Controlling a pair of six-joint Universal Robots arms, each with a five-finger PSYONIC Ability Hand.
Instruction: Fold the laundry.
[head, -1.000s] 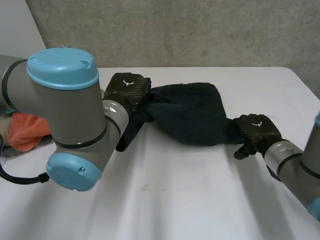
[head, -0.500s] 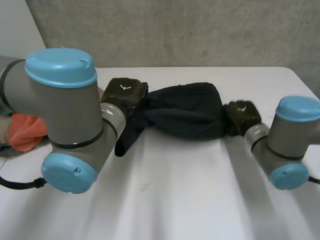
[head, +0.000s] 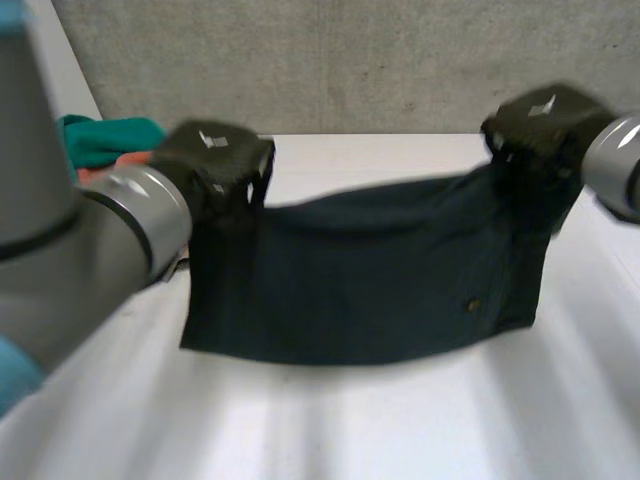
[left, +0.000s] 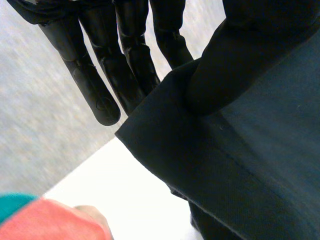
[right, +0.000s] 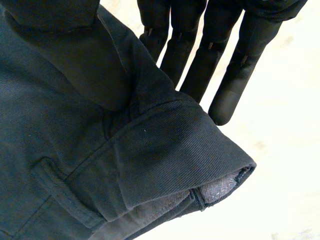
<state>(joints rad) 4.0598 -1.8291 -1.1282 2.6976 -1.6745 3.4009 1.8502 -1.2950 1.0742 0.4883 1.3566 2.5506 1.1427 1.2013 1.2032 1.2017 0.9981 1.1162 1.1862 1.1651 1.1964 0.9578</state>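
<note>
My left hand pinched one upper corner of the dark garment, my right hand the other. It hung spread between them over the white worktop.

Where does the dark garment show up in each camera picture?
Head view: dark garment stretched between left hand and right hand.
Left wrist view: dark garment pinched beside left hand's fingers.
Right wrist view: dark garment pinched in right hand.
Shared landmark: white table.
</note>
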